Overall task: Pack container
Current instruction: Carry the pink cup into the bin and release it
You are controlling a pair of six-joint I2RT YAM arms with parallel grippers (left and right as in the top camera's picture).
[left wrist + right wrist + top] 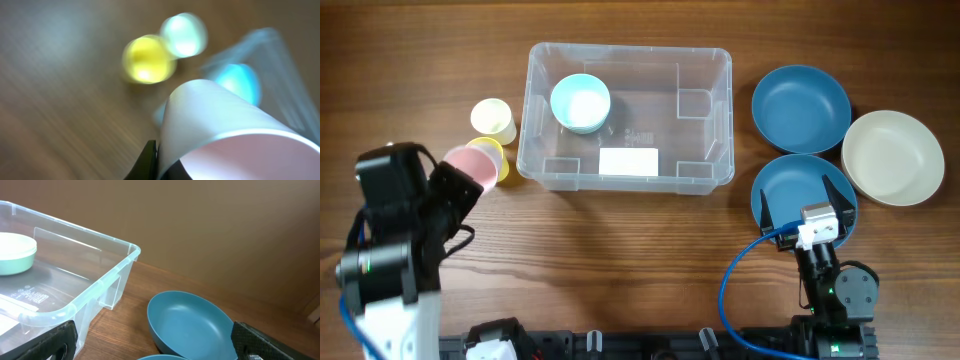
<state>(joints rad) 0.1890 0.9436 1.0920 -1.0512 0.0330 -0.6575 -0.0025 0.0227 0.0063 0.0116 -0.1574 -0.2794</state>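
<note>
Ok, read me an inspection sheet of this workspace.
Surface: brown wooden table, nothing spilled.
Job's things: large clear plastic rectangular bin, small light blue round bowl inside; pale yellow plastic cup and bright yellow cup left of it; two dark blue round bowls and a cream round bowl right of it.
Clutter: nothing seen.
Grippers: left gripper shut on a pink plastic cup; right gripper open above the nearer blue bowl.
Cables: blue cable looping beside the right arm.
Surroundings: nothing seen.
</note>
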